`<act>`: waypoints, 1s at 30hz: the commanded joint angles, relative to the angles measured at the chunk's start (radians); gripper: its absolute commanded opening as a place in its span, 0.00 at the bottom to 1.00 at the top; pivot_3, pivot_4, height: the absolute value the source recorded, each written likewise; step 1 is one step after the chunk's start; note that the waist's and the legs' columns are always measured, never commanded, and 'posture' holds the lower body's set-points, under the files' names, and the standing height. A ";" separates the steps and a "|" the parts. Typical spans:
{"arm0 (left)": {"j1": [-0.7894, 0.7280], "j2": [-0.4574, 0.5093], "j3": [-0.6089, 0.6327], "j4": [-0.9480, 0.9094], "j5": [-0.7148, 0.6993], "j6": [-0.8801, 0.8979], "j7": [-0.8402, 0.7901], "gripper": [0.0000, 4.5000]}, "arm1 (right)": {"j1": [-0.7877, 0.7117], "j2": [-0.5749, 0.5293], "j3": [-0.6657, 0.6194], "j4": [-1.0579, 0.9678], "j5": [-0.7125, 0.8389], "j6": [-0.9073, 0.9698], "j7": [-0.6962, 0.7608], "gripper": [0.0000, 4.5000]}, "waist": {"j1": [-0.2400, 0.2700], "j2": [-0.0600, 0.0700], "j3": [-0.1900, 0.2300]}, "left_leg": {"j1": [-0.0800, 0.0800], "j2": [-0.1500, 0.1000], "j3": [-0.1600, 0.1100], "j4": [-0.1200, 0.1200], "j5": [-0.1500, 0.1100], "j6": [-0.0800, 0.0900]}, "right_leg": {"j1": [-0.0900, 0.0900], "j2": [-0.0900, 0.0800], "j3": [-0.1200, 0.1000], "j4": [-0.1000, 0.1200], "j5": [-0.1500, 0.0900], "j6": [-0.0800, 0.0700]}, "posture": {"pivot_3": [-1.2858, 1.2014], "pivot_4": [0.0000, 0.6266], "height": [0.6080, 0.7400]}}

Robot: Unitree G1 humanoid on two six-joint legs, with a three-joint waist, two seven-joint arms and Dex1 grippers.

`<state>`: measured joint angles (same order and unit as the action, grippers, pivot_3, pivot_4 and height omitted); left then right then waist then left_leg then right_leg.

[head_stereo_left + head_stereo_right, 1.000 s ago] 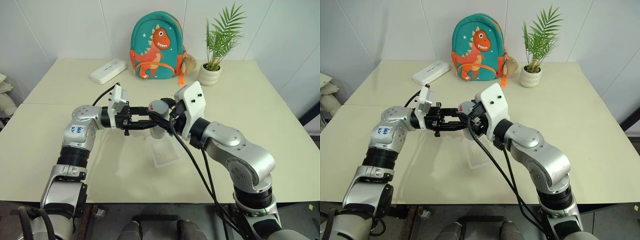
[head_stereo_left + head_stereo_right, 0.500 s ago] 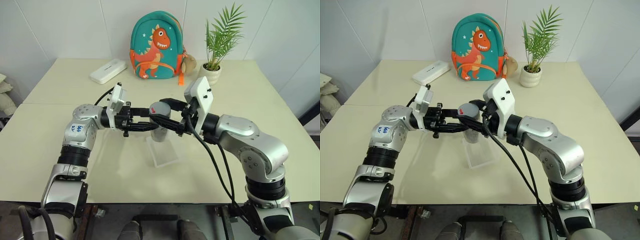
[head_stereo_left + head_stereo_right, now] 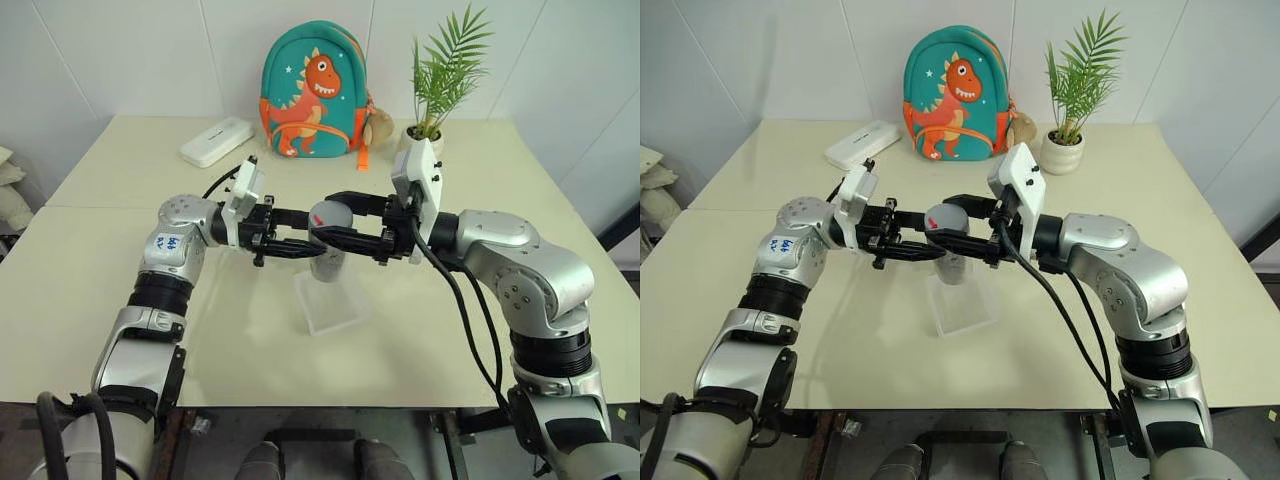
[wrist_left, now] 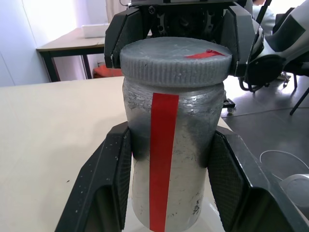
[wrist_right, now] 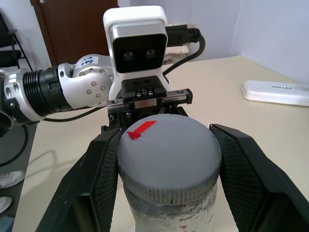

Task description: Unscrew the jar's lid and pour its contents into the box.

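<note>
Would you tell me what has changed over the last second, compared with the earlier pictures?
The right gripper, clamped on the lid, has swung round with its wrist, its forearm sweeping out to the robot's right. The left gripper has kept its hold on the jar above the box. The lid is still on.

Table (image 3: 520, 190): pale cream top, running up to the white wall at the back.
Backpack (image 3: 313, 92): teal, with an orange dinosaur on its front, standing upright at the table's far edge against the wall.
Plant (image 3: 440, 70): green palm-like fronds rising from a white pot (image 3: 418, 149), sitting just right of the backpack.
White case (image 3: 217, 141): flat and rectangular, lying at an angle, left of the backpack.
Dark door (image 5: 72, 29): showing behind the table in the right wrist view.
</note>
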<state>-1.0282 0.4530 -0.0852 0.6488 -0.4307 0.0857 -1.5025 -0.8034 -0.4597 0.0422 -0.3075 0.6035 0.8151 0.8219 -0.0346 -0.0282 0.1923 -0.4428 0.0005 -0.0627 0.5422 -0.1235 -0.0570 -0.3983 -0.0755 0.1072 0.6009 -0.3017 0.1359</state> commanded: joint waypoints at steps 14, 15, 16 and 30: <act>-0.076 0.005 -0.030 0.135 0.034 -0.066 -0.080 0.42 | -0.061 0.013 0.053 -0.089 0.110 -0.077 0.185 0.57 | 0.001 -0.001 0.000 | 0.000 0.000 0.000 0.000 0.000 0.000 | 0.000 0.000 0.000 0.001 0.000 0.001 | 0.52 0.24 1.00; -0.076 0.005 -0.030 0.134 0.033 -0.065 -0.080 0.42 | -0.061 0.012 0.053 -0.088 0.108 -0.078 0.183 0.64 | 0.001 -0.001 0.000 | 0.000 0.000 0.000 0.000 0.000 0.000 | 0.000 0.000 0.000 0.001 0.000 0.001 | 0.52 0.24 1.00; -0.075 0.004 -0.028 0.130 0.030 -0.064 -0.079 0.42 | -0.062 0.012 0.051 -0.088 0.106 -0.076 0.180 0.73 | 0.000 -0.001 0.001 | 0.000 0.000 0.000 0.000 0.000 0.000 | 0.000 0.000 0.000 0.001 0.000 0.001 | 0.52 0.24 1.00; -0.028 0.043 -0.017 0.000 -0.008 0.015 -0.093 0.42 | -0.081 0.014 0.010 -0.083 0.038 -0.093 0.099 0.99 | 0.000 -0.001 0.001 | 0.000 0.000 0.000 0.001 0.000 0.000 | -0.002 0.001 0.000 0.006 -0.001 0.002 | 0.52 0.24 1.00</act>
<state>-1.0711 0.4823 -0.1054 0.6619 -0.4456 0.0694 -1.5032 -0.8444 -0.4604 0.0426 -0.2802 0.5992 0.7669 0.8957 -0.0349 -0.0295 0.1934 -0.4430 0.0004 -0.0632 0.5430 -0.1235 -0.0573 -0.4001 -0.0749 0.1069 0.6078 -0.3028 0.1386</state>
